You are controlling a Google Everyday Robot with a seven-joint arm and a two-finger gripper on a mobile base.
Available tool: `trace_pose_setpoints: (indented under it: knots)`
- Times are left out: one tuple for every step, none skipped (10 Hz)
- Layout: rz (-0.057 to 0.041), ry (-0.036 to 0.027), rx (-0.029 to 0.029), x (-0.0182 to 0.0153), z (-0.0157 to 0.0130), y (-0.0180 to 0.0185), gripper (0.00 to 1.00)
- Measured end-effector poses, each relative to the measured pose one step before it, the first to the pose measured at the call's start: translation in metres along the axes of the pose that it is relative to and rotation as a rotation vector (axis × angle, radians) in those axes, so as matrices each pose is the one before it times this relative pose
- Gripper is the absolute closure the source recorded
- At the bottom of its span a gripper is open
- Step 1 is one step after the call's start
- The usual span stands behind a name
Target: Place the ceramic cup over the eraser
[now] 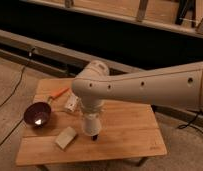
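Note:
My gripper [90,114] hangs straight down from the big pale arm over the middle of the wooden table [130,130]. The whitish ceramic cup [91,125] sits right under it, low over the table top. A small dark piece [95,136], which looks like the eraser, shows at the cup's lower right edge. The arm hides the gripper's grip on the cup, and I cannot tell whether the cup touches the table.
A dark maroon bowl [37,114] stands at the table's left. A pale beige block [65,137] lies left of the cup near the front edge. An orange-handled tool [59,93] and a white labelled bottle [71,103] lie behind. Cables run on the floor at left.

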Motion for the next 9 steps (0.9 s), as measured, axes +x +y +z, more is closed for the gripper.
trace_pose_setpoints:
  knots:
    - [0.00003,0.01128,0.00337,0.00032,0.00542,-0.00226,0.91]
    - [0.00144,0.00941,0.0034,0.00104,0.00348,-0.00196,0.91]
    - [0.00184,0.00706,0.00368,0.00116,0.00252,-0.00199,0.91]
    - [0.00253,0.01058,0.00409,0.00182,0.00435,-0.00246,0.91]
    - [0.00203,0.00667,0.0005,0.00123,0.00286,-0.00102,0.91]
    - [0.0022,0.01118,-0.00149,0.00202,0.0043,-0.00038,0.91]
    - [-0.00142,0.01242,-0.00377,0.00207,0.00498,0.0009,0.91]
    - [-0.00371,0.0056,-0.00467,0.00064,0.00368,0.00097,0.91]
    - [-0.00805,0.00704,-0.00613,0.00052,0.00559,0.0023,0.91]
